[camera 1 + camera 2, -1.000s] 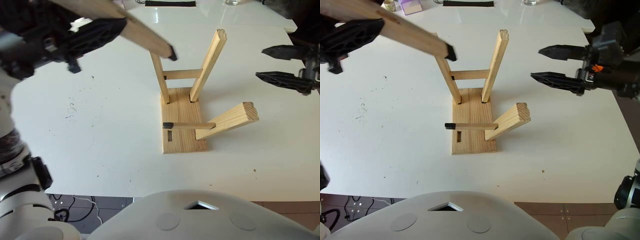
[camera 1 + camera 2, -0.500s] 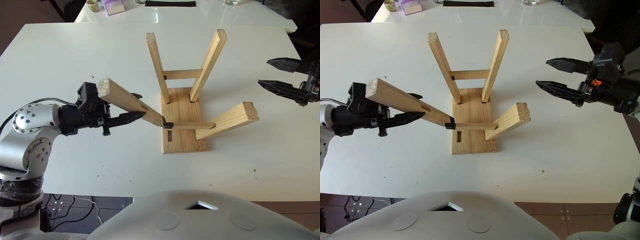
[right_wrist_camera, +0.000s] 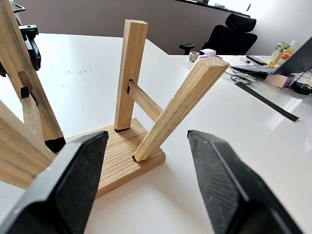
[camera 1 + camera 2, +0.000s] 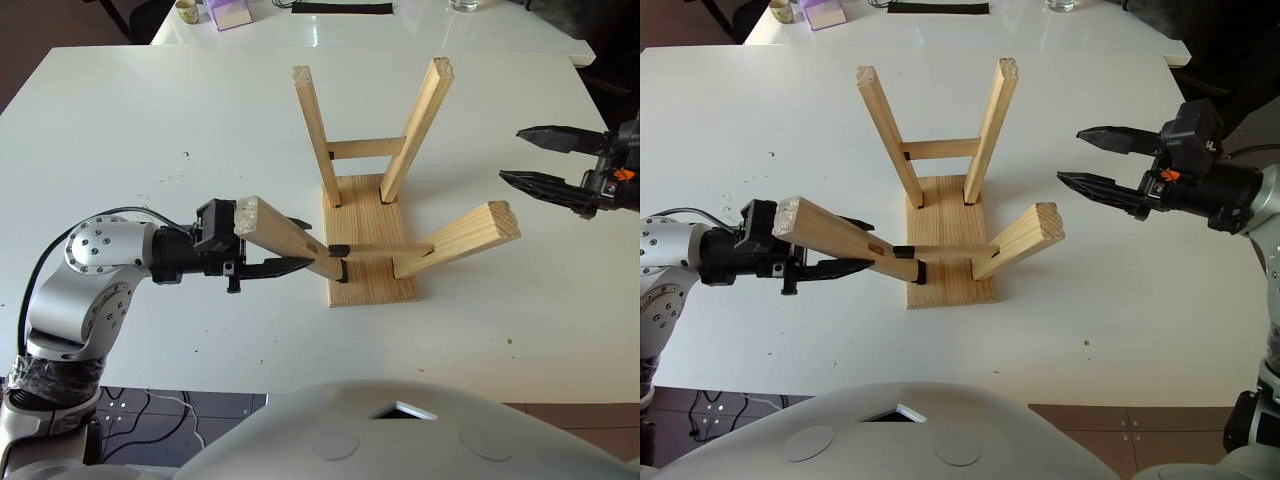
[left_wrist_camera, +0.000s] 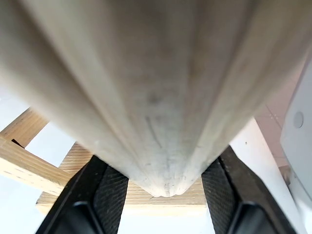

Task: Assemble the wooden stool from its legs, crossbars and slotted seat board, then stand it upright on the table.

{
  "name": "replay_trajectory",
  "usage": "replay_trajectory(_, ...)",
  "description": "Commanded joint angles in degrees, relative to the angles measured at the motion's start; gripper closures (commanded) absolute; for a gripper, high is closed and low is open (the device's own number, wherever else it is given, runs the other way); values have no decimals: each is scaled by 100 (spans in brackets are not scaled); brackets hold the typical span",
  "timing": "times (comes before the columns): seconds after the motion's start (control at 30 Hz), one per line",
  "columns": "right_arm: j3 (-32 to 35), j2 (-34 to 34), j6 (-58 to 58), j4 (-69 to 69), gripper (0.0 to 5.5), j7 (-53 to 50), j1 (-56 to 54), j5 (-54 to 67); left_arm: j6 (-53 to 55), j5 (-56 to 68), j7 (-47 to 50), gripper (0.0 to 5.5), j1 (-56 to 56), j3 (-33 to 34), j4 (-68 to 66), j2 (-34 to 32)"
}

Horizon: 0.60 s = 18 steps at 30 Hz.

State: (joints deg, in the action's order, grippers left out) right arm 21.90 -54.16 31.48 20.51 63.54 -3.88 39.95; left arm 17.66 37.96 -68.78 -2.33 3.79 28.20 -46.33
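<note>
A flat rectangular slotted wooden seat board lies on the white table, its long axis running near to far. There are four pale square wooden legs. Two stand in the far slots. The left upright leg leans its top to the left and the right upright leg leans its top to the right. A short wooden crossbar runs left to right between them.

The third leg rests tilted at the board's right edge, its raised end pointing right. A thin second crossbar runs left from it, level, to a black-tipped end.

The black left gripper pinches the fourth leg between its two fingers. This leg slopes from its high left end down to the right, and its foot is at the board's near-left corner. The black tip meets this leg; whether it is seated in the leg cannot be told.

The black right gripper hovers well to the right of the stool, fingers spread and pointing left, holding nothing.
</note>
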Motion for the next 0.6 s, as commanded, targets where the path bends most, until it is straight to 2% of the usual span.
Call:
replay_trajectory(0.03,-65,14,-40,121,250,-66,57,-44,29,-265,54,345,112,-107,-145,-91)
replay_trajectory(0.33,-33,99,-13,410,250,-288,296,-5,-49,-800,-193,345,169,-491,-501,-550)
replay_trajectory(0.6,-89,163,-8,597,250,-427,452,-32,188,-727,-33,345,414,-739,-914,-609)
